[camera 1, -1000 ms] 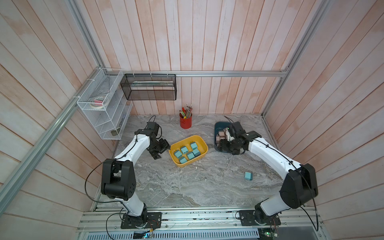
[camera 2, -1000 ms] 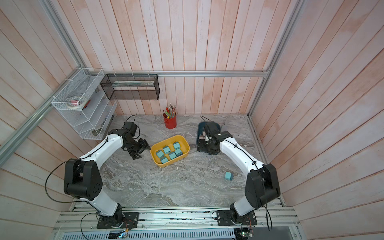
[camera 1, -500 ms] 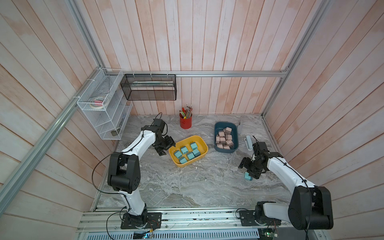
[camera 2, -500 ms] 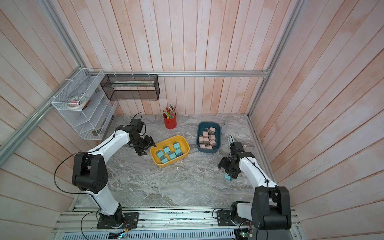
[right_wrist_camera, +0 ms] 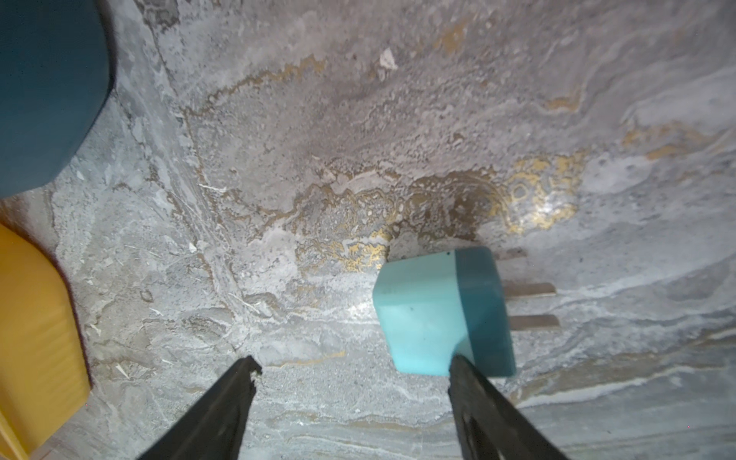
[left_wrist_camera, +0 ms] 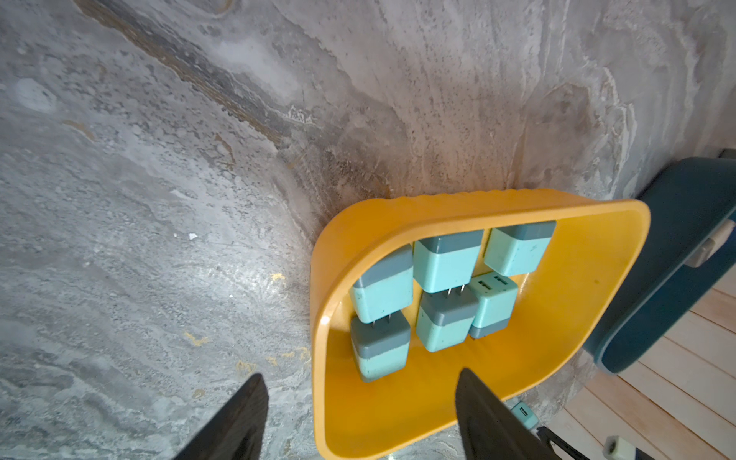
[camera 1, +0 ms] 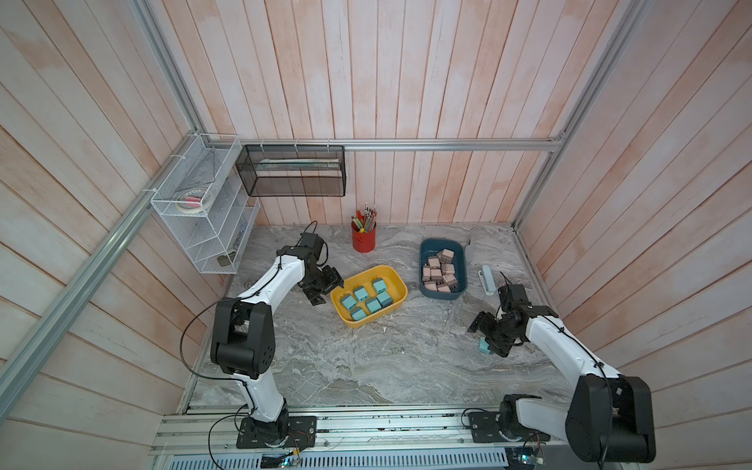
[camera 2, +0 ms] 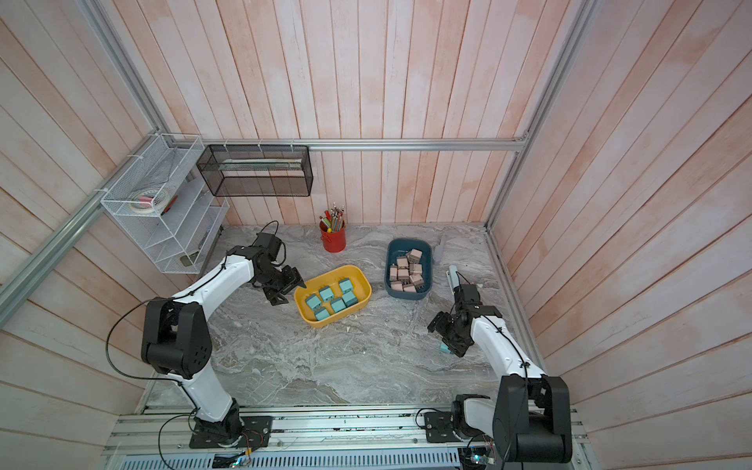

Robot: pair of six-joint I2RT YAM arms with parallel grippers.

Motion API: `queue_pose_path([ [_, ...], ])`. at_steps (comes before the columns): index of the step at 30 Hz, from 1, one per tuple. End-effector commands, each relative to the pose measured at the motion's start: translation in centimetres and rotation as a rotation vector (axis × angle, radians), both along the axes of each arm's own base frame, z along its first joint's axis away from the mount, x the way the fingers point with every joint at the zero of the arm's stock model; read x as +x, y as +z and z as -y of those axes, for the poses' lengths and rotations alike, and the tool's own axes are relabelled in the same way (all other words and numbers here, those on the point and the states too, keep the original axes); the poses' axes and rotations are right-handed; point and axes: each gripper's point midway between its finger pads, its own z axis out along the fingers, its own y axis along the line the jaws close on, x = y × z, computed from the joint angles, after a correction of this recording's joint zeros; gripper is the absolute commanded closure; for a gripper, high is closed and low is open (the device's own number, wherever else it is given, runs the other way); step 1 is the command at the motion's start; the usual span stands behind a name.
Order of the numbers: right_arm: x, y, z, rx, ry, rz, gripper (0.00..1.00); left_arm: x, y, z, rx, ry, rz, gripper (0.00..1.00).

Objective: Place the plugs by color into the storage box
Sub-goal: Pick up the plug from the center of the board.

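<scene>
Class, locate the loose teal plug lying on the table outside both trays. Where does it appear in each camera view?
In a top view: loose teal plug, lower right of the table.
In a top view: same spot.
Left wrist: probably the small teal piece just beyond the yellow tray.
Right wrist: on its side, prongs showing, by a jaw tip of the right gripper.
Shared landmark: yellow tray.

No text, brand or number can be read in any view. The teal plugs (left_wrist_camera: 446, 267) in the yellow box (left_wrist_camera: 398, 410) and the loose teal plug (right_wrist_camera: 422, 310) on the worktop (right_wrist_camera: 358, 119) show no legible marking.
</scene>
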Motion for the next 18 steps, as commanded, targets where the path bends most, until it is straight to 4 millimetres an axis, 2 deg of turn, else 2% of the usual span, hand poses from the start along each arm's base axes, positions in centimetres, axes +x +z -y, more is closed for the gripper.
queue_pose_path([
  [1,-2.2,-2.7,1.3,-0.034,-0.029,-0.122,0.2,-0.3,-0.2,0.2,-0.011,-0.001,-0.003,0.24],
  [8,0.0,-0.8,2.2,-0.074,0.017,-0.072,0.19,-0.9,-0.4,0.1,-0.016,0.01,-0.008,0.24],
  [11,0.9,-0.5,1.5,-0.041,0.066,-0.042,0.2,-0.9,-0.5,0.2,-0.021,0.015,-0.01,0.24],
  [14,0.9,0.0,1.6,-0.046,0.088,-0.053,0.2,-0.7,-0.4,0.3,-0.026,0.014,-0.009,0.24],
  [18,-0.2,1.8,2.5,-0.09,0.026,-0.067,0.19,-0.6,-0.3,0.3,-0.018,0.013,-0.004,0.24],
])
